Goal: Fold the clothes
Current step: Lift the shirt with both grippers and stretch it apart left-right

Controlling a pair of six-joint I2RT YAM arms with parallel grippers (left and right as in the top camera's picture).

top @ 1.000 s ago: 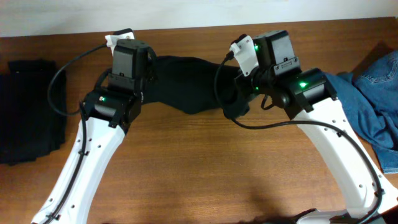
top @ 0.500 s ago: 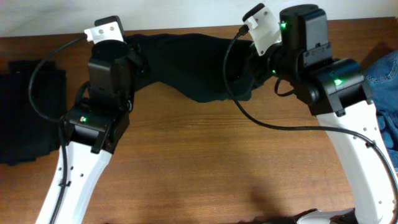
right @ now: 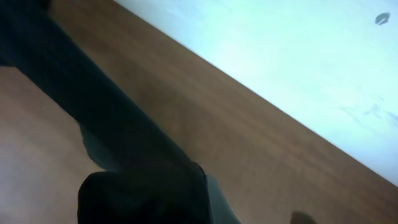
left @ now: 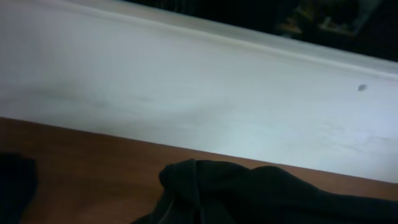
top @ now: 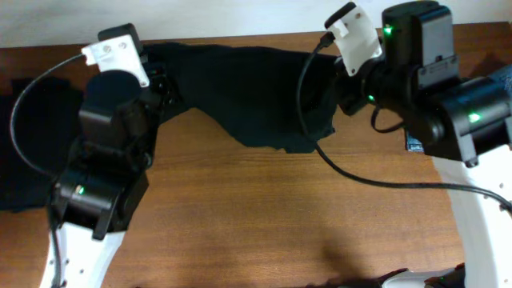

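Here, matte black garment (top: 244, 96), stretched, sagging

No text, label or number legible — anywhere.

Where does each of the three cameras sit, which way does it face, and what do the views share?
Overhead: above the table, looking down at a slant; shows left arm, right arm and the black garment stretched between them.
Left wrist: high, facing across the table toward the white wall; garment at bottom; own jaws not discernible.
Right wrist: tilted, facing table and wall; garment in foreground; jaws not discernible.
Shared: all three show the black garment; both wrist views show the wall.
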